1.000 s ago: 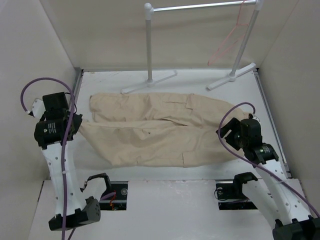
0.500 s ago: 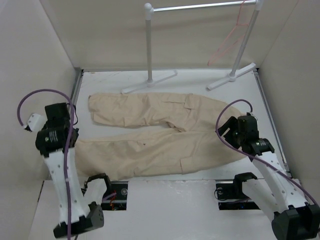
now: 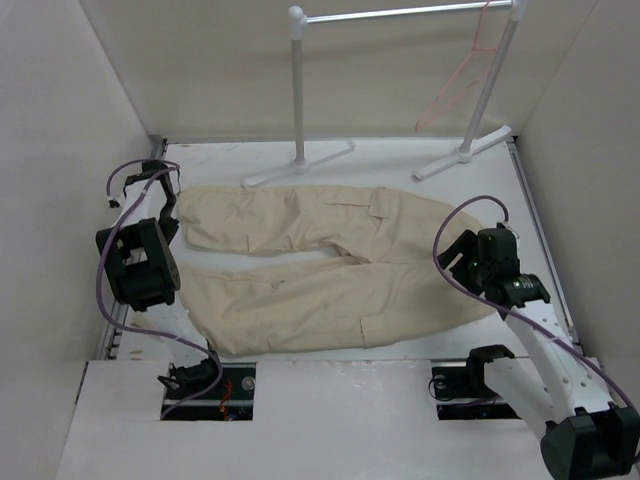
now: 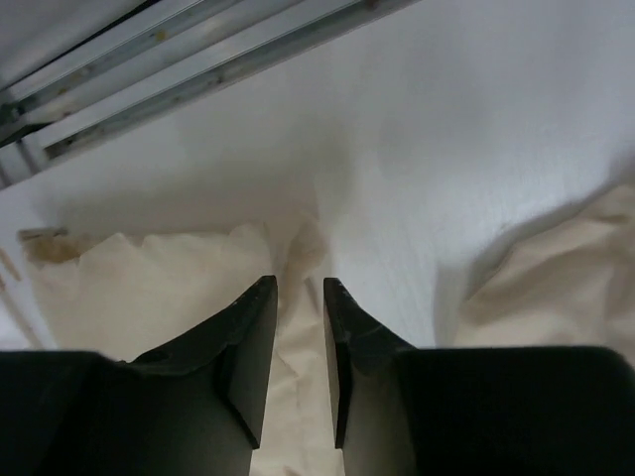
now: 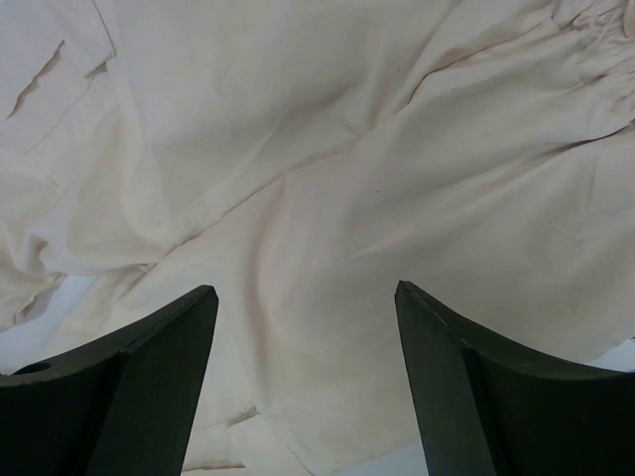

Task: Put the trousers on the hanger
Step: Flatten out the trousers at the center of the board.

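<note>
The beige trousers [image 3: 320,270] lie flat on the table, legs pointing left and slightly spread, waist at the right. The pink wire hanger [image 3: 455,85] hangs from the rack's bar at the back right, far from both arms. My left gripper [image 4: 300,283] sits low over the near leg's cuff [image 4: 149,288], jaws a narrow gap apart with a ridge of cloth running between them. In the top view its black body [image 3: 142,268] hides the fingers. My right gripper [image 5: 306,288] hovers wide open above the trousers' waist cloth [image 5: 327,149], at the right end [image 3: 468,262].
The white pipe rack [image 3: 298,90] stands at the back on two feet [image 3: 300,162], just beyond the far leg. A metal rail [image 4: 198,69] lines the table's left edge next to my left gripper. White walls enclose the table.
The near leg was pulled down and away from the far one. My left arm then dropped toward the table, and its jaws parted from shut. The right arm barely moved.
</note>
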